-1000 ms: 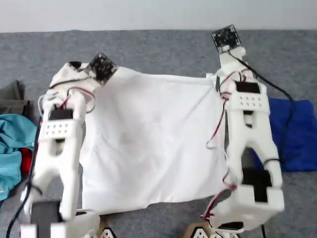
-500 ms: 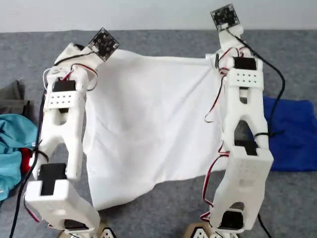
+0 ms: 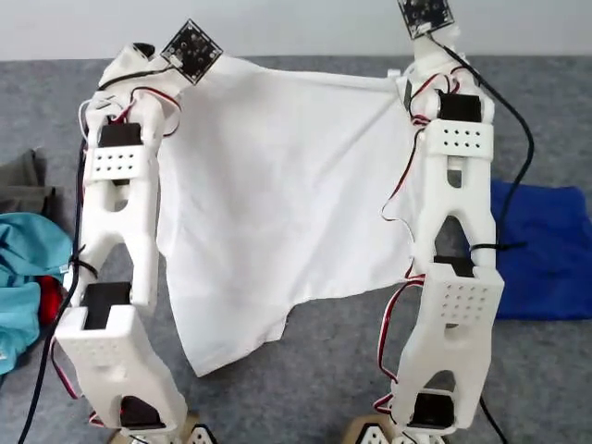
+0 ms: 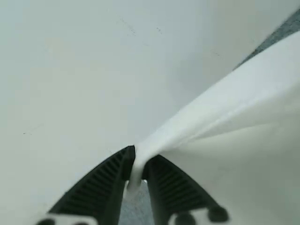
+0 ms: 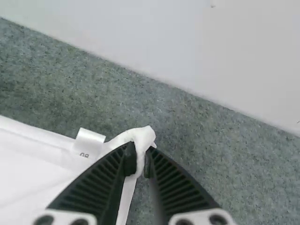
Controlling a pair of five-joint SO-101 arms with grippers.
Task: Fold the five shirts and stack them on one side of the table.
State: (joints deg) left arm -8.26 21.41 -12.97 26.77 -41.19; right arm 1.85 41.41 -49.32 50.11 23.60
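Three crumpled garments at the left edge, a teal shirt (image 3: 28, 264), a grey garment (image 3: 23, 180) and a red one, apparently awaiting folding. Left gripper (image 4: 136, 161) clamped tight on one far corner of the white shirt (image 3: 277, 203), thin smooth cloth bunched between ribbed black jaws. Far edge held up and stretched mid-table, likely to flatten it; near hem trailing on the grey felt-like table (image 3: 324, 388). Right gripper (image 5: 139, 157) pinching the other far corner beside a small sewn label (image 5: 89, 140). Blue shirt (image 3: 546, 250) flat at right, seemingly folded.
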